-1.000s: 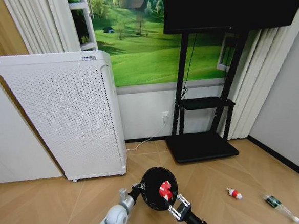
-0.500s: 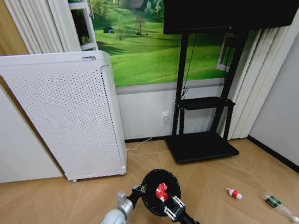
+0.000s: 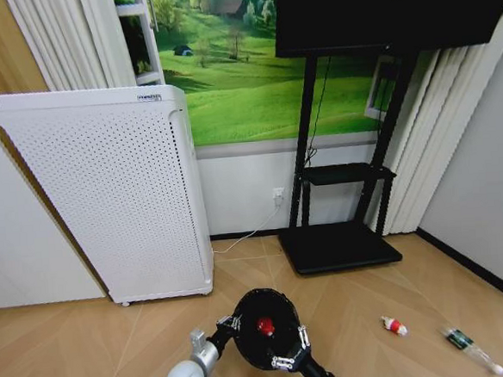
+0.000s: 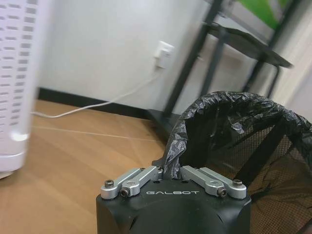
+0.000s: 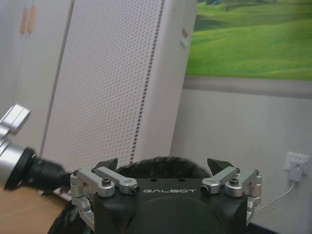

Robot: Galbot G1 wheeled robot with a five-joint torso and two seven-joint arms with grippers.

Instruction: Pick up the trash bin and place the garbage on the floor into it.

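The trash bin (image 3: 266, 328), a small round black mesh wastebasket lined with a black bag, is held above the floor (image 3: 90, 346) low in the head view, its mouth tipped toward the camera. A crumpled red-and-white wrapper (image 3: 265, 326) lies inside it. The left gripper (image 4: 172, 168) is clamped on the near rim, its fingers pinching the bag's crinkled edge and the mesh wall; in the head view it meets the bin on the left side (image 3: 227, 326). The right gripper (image 3: 291, 355) hovers at the bin's lower right edge with its fingers spread wide and nothing between them; its own camera looks over the bin's dark rim (image 5: 161, 163).

To the right on the chevron parquet lie a small red-and-white tube-like piece (image 3: 393, 325) and, farther right, a clear bottle with a green label (image 3: 468, 347), well apart from the bin.

Behind stands a tall white perforated appliance (image 3: 114, 194) on the left and a black TV stand (image 3: 341, 234) against the wall.
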